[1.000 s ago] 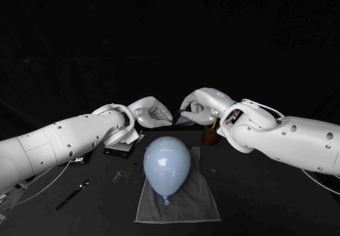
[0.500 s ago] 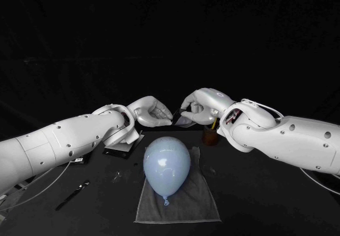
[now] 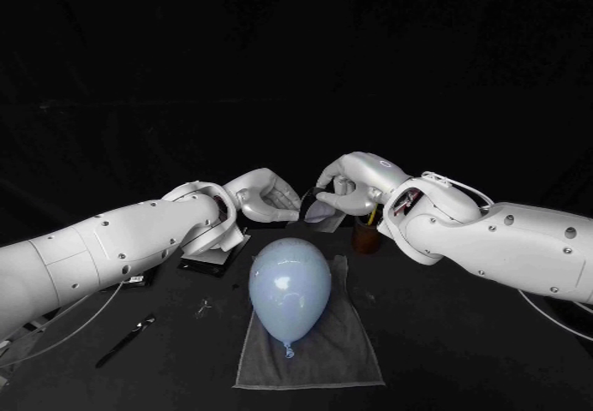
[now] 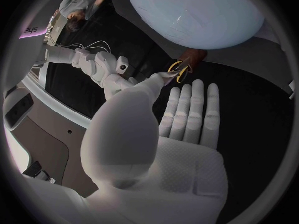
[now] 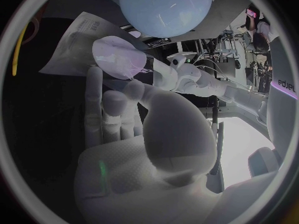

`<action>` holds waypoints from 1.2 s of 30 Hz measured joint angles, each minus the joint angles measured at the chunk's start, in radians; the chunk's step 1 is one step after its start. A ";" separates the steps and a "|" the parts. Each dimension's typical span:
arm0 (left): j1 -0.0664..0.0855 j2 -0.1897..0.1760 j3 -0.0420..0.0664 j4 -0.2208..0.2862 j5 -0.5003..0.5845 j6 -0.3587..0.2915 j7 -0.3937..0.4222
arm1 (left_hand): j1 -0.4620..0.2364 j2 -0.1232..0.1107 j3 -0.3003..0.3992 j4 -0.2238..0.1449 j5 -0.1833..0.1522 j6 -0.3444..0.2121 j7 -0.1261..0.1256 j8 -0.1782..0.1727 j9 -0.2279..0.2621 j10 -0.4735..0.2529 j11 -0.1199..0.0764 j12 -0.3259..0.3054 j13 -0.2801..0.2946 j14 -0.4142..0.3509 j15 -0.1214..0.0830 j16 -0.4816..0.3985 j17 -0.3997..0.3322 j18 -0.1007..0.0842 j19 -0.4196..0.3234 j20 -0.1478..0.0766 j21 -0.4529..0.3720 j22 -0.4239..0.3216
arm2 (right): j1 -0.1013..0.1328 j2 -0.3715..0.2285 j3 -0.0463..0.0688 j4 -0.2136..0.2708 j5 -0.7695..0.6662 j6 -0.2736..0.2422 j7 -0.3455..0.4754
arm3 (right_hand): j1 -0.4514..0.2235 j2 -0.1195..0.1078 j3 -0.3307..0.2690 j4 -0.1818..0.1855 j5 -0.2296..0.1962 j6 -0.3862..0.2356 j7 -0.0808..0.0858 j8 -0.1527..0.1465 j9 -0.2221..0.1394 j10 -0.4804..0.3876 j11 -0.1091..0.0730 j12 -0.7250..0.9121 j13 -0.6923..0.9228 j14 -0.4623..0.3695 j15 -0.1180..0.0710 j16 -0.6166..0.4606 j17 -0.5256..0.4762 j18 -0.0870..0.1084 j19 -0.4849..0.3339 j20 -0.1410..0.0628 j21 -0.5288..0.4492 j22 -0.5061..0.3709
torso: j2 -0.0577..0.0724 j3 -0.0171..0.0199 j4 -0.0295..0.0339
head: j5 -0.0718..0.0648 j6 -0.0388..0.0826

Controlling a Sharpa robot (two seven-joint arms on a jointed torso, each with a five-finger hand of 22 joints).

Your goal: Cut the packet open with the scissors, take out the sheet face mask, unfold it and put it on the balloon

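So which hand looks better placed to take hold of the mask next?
Probably the left hand: it is empty, fingers apart, close beside the right hand, which grips the packet and pale mask near the balloon.

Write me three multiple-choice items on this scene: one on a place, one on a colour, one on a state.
1. Where does the balloon lie?
A. on the grey towel
B. in a bucket
C. hanging from a string

2. What colour is the balloon?
A. red
B. pale blue
C. black

3. How is the left hand?
A. gripping a cup
B. closed into a fist
C. open, holding nothing

Answers:
1 A: the head view shows the balloon lying lengthwise on the towel spread on the table.
2 B: its skin is pale blue in the head view and both wrist views.
3 C: the left wrist view shows its fingers straight, with nothing in them.
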 measured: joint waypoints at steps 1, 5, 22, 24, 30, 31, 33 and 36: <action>0.000 0.001 0.000 0.000 -0.002 -0.002 -0.001 | 0.003 0.008 0.000 0.000 0.000 0.010 -0.010 0.008 0.003 0.003 -0.003 0.006 0.002 -0.002 -0.002 0.000 0.003 0.000 0.000 0.000 0.000 0.000 | 0.000 0.000 0.000 0.000 0.003 0.000 0.000 | 0.000 0.000 0.000 0.000 0.000 0.000 0.000 0.000 0.000 0.000 0.000 -0.003 0.000 0.000 0.000 0.000 0.000 0.000 0.000 0.000 0.000 0.000 | 0.000 0.0000 -0.0001 | 0.000 0.000; 0.000 0.005 0.000 -0.001 -0.004 -0.012 -0.002 | 0.005 0.027 0.004 0.010 0.000 0.049 -0.031 0.031 0.011 0.022 -0.022 0.026 0.007 0.003 -0.008 0.008 0.013 0.000 0.000 0.000 0.000 0.000 | 0.000 0.005 0.000 -0.001 0.014 0.002 0.000 | 0.000 0.000 0.000 0.000 -0.001 0.000 0.000 0.000 0.000 0.000 0.000 -0.003 0.000 0.000 0.000 0.000 0.000 -0.001 0.000 0.000 0.000 0.000 | 0.000 -0.0001 -0.0003 | -0.001 0.001; 0.000 0.015 -0.001 0.001 0.017 -0.029 0.000 | -0.014 0.104 0.065 0.069 0.000 0.080 -0.054 0.052 0.018 0.056 -0.045 0.054 0.015 0.010 -0.024 0.024 0.040 -0.001 0.002 0.002 0.000 0.000 | -0.004 0.028 -0.003 -0.017 0.027 0.035 0.000 | 0.000 0.000 0.003 -0.003 0.002 -0.002 -0.002 0.000 0.000 0.000 0.000 -0.008 -0.004 0.000 0.000 0.000 -0.001 -0.007 0.004 -0.004 0.000 0.000 | 0.000 -0.0009 0.0006 | -0.003 0.003; 0.000 0.014 -0.001 0.001 0.022 -0.028 0.000 | -0.008 0.110 0.088 0.064 0.000 0.080 -0.054 0.057 0.019 0.068 -0.044 0.058 0.016 0.015 -0.029 0.033 0.044 -0.004 0.008 0.000 0.000 0.001 | -0.004 0.026 -0.003 -0.017 0.027 0.037 0.000 | 0.000 0.000 0.003 -0.003 0.002 -0.002 -0.002 0.000 0.000 0.000 0.000 -0.008 -0.004 0.000 0.000 0.000 -0.001 -0.007 0.004 -0.004 0.000 0.000 | 0.000 -0.0009 0.0005 | -0.003 0.003; 0.000 0.012 0.000 0.001 0.039 -0.027 -0.001 | -0.012 0.131 0.171 0.040 -0.001 0.093 -0.068 0.081 0.034 0.119 -0.061 0.079 0.024 0.057 -0.052 0.064 0.063 0.009 0.062 -0.021 0.032 0.014 | -0.004 0.025 -0.003 -0.025 0.026 0.043 0.002 | 0.000 0.000 0.003 -0.003 0.002 -0.001 -0.001 0.000 0.000 0.000 0.000 -0.015 -0.008 0.000 0.000 0.000 -0.008 -0.008 0.004 -0.004 0.000 0.000 | 0.000 -0.0005 -0.0001 | -0.002 0.003; 0.000 0.011 0.000 0.001 0.042 -0.026 -0.001 | -0.018 0.135 0.193 0.032 -0.003 0.095 -0.071 0.088 0.040 0.131 -0.066 0.085 0.027 0.069 -0.057 0.076 0.072 0.009 0.074 -0.031 0.042 0.019 | -0.005 0.025 -0.004 -0.028 0.026 0.044 0.003 | 0.000 0.000 0.003 -0.003 0.002 0.000 0.000 0.000 0.000 0.000 0.000 -0.015 -0.009 0.000 0.000 -0.006 -0.011 -0.008 0.004 -0.004 0.000 0.000 | 0.000 -0.0004 -0.0001 | -0.001 0.003; 0.000 0.010 0.000 0.002 0.050 -0.026 -0.001 | -0.030 0.140 0.223 0.021 -0.004 0.096 -0.073 0.096 0.040 0.137 -0.072 0.085 0.030 0.075 -0.063 0.092 0.083 0.010 0.084 -0.041 0.053 0.024 | -0.005 0.027 -0.004 -0.033 0.025 0.045 0.005 | 0.000 0.000 0.003 -0.003 0.002 0.000 0.000 0.000 0.000 0.000 0.000 -0.021 -0.011 0.000 0.000 -0.011 -0.016 -0.008 0.004 -0.004 0.000 0.000 | 0.000 -0.0004 -0.0001 | -0.001 0.003; 0.000 0.008 0.000 0.003 0.062 -0.025 -0.001 | -0.055 0.143 0.256 0.006 0.000 0.095 -0.074 0.109 0.040 0.143 -0.071 0.085 0.033 0.076 -0.064 0.105 0.093 0.010 0.086 -0.043 0.055 0.027 | -0.005 0.030 -0.006 -0.042 0.026 0.044 0.011 | -0.002 0.002 0.003 -0.003 0.002 -0.003 0.002 0.000 0.000 -0.008 0.005 -0.056 -0.037 -0.012 0.007 -0.045 -0.044 -0.008 0.003 -0.003 0.000 0.000 | 0.000 -0.0004 -0.0001 | 0.001 0.003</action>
